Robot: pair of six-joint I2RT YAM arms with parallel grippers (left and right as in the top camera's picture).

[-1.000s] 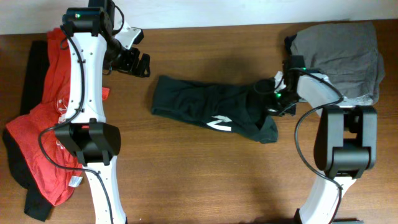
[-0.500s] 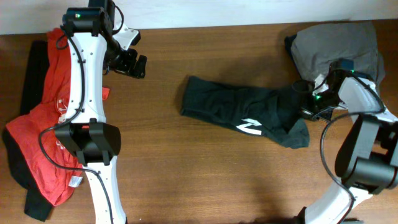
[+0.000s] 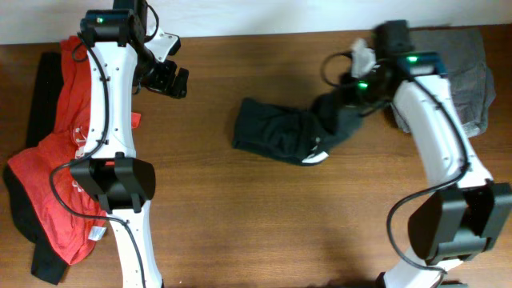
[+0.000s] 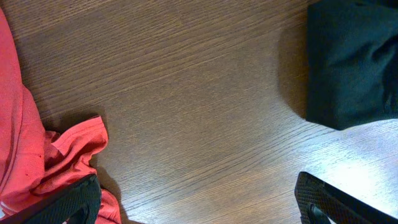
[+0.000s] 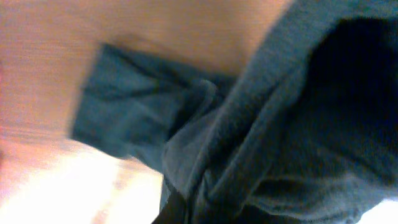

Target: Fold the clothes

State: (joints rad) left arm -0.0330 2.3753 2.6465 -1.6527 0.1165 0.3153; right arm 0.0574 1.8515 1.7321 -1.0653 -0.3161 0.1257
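The dark T-shirt (image 3: pixel 276 134) lies bunched near the middle of the table (image 3: pixel 240 232), a little toward the far side, with its right end raised off the wood. The right gripper (image 3: pixel 350 90) is clamped on that raised end. The left gripper (image 3: pixel 170 80) hovers at the far left, fingers spread wide and holding nothing, just beside the red T-shirt (image 3: pixel 48 160) heaped along the left edge. A grey garment (image 3: pixel 464 68) sits in the far right corner.
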